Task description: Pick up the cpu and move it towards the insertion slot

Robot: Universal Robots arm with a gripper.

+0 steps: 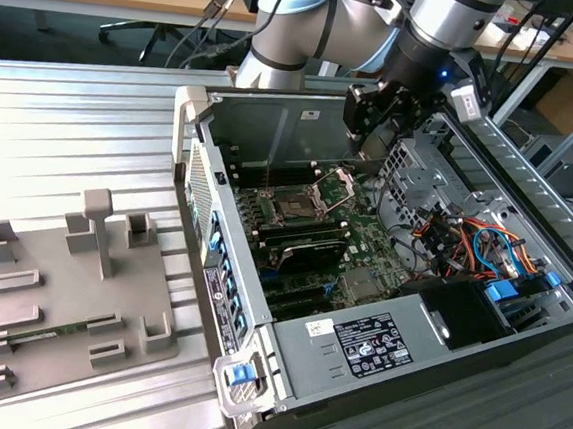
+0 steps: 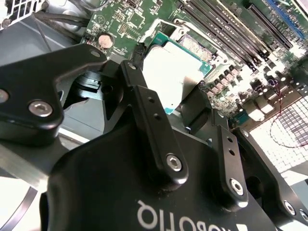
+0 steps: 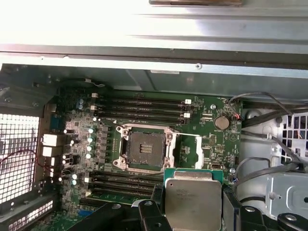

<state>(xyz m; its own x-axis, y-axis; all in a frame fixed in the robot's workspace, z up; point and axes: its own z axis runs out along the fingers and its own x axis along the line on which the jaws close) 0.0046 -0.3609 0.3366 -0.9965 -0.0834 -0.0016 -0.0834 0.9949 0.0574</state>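
Observation:
The cpu (image 3: 192, 190), a flat square chip with a silvery top, is held between my gripper's (image 3: 191, 214) black fingers (image 3: 155, 208). In the second wrist view the cpu (image 2: 169, 65) sits between the same fingers (image 2: 137, 89), tilted over the board. The insertion slot (image 3: 144, 149) is a dark square socket in a silver frame on the green motherboard, a short way from the chip. In the exterior view my gripper (image 1: 370, 132) hangs inside the open computer case, above and to the exterior view's right of the insertion slot (image 1: 292, 207), whose load plate (image 1: 335, 186) stands raised.
Long black memory slots (image 3: 144, 107) flank the socket. Case walls (image 1: 274, 123), a metal drive cage (image 1: 416, 171) and orange and blue cables (image 1: 474, 246) surround the board. A grey tray (image 1: 59, 295) with recesses lies outside the case at the exterior view's left.

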